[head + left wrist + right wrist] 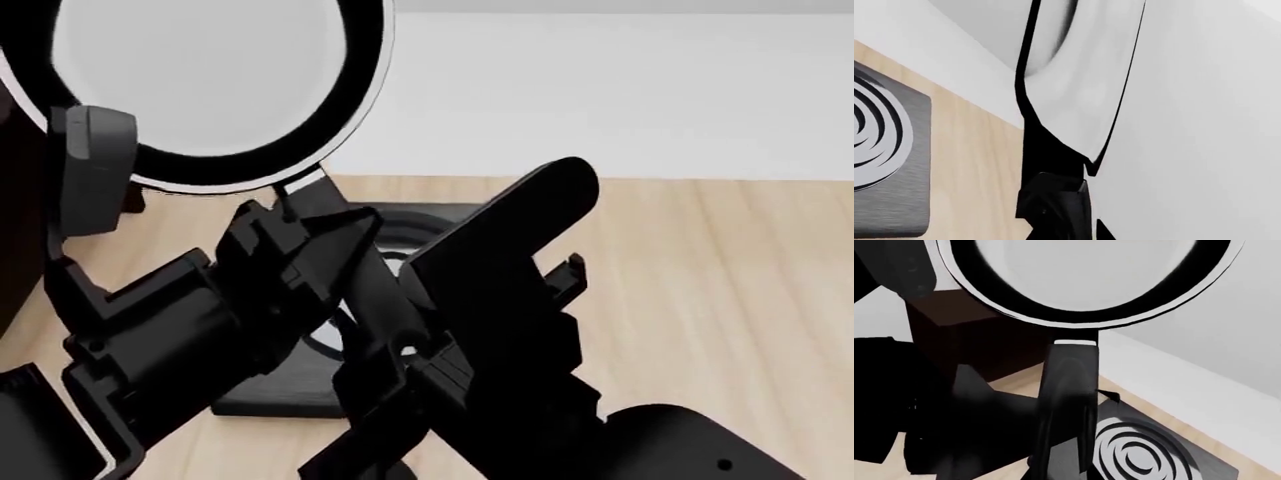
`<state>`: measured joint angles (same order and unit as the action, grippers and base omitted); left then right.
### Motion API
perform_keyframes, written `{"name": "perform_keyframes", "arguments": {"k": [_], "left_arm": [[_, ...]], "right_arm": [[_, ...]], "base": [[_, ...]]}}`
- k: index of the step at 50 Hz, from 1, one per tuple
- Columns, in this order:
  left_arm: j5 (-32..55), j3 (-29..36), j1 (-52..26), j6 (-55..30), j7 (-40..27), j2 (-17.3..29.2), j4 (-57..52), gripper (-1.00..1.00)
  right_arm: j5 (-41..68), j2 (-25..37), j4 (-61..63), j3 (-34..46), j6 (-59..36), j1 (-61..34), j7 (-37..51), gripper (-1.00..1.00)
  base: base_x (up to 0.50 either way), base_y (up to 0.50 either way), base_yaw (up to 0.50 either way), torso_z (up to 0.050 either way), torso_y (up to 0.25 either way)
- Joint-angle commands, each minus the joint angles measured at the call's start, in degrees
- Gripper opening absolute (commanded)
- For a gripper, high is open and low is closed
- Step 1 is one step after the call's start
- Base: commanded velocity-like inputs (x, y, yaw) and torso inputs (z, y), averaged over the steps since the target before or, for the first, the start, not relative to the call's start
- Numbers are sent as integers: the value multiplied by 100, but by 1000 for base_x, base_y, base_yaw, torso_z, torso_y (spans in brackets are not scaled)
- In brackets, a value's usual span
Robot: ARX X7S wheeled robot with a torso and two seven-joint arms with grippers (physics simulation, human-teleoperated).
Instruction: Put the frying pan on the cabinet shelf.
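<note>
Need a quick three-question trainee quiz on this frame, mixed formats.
1. True or false: the frying pan rests flat on the burner plate.
2. Multiple choice: the wooden counter near the burner plate is A) pale wood B) steel C) glass.
3. Fill in: the dark brown box at the head view's left edge is the ___.

Key: 1 false, the pan is raised above the counter, its handle running down toward the arms. 2 A. 3 cabinet.

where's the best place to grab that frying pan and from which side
Grip the frying pan by its short black handle, coming from below, along the handle's line. The pan is lifted with the handle pointing down toward the robot, and the round glossy body offers no narrow part to pinch.
</note>
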<state>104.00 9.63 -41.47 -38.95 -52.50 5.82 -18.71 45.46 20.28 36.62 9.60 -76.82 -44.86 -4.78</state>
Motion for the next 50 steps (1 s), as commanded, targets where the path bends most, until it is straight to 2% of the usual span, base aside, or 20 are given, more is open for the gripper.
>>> {"name": "perform_keyframes", "arguments": {"k": [1,8,15,25,39,50], "left_arm": [[-931,-136,-293,93,103,304,291,-100],[-1078,-113,-530,85,271,423,546,-100],[-1530,-157,-719,200,668,673,974,-100],[-1944,-146,-1088,369,1041,786,1603,-100],[-1639,-637,-1200,774,1214,704,2556,-100],[-1632,-801,-1605,838,1535,970,3361,-100]], "right_arm": [[-86,154,83,47,73,78,-67,100],[-124,253,47,116,172,183,-109,100],[110,173,147,-88,-195,10,62,100],[281,105,213,-211,-354,-16,209,100],[578,5,482,-767,-292,419,461,100],[629,17,814,-985,-57,1154,627,100]], "base": [[0,0,0,0,0],[0,0,0,0,2],[0,0,0,0,1],[1,0,0,1,2],[0,0,0,1,1],[0,0,0,0,2]]}}
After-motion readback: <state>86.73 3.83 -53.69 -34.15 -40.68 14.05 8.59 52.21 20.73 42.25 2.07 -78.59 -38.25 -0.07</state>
